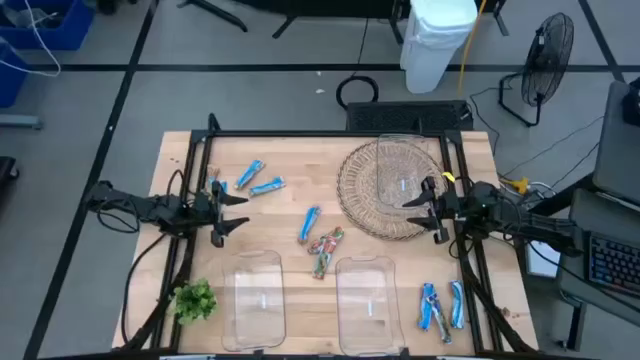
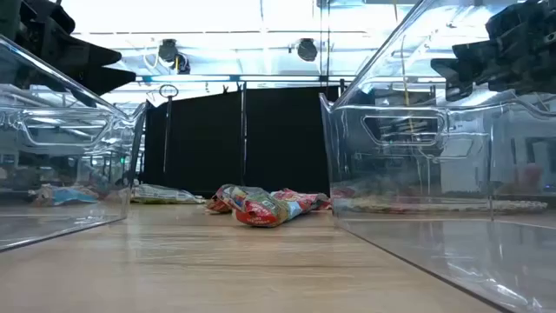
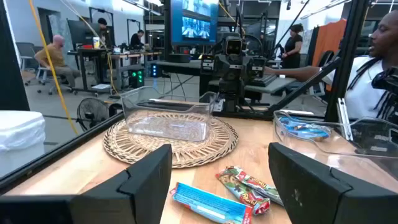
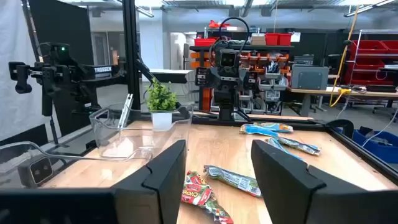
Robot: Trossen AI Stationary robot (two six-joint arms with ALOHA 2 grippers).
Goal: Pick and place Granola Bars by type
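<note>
Spread fingers (image 3: 146, 180) of both grippers hang empty, multicoloured granola bars (image 1: 324, 250) lying untouched between them.

Past your right gripper (image 4: 214, 171), its fingers apart, you see multicoloured bars (image 4: 202, 194) on the table (image 4: 217, 146), a blue bar (image 4: 231, 177) just beyond; two more blue bars (image 4: 273, 129) lie farther off — a clear bin (image 4: 134, 134) and potted sprig (image 4: 161, 104) stand aside; the left arm (image 4: 225, 74) faces you.
</note>
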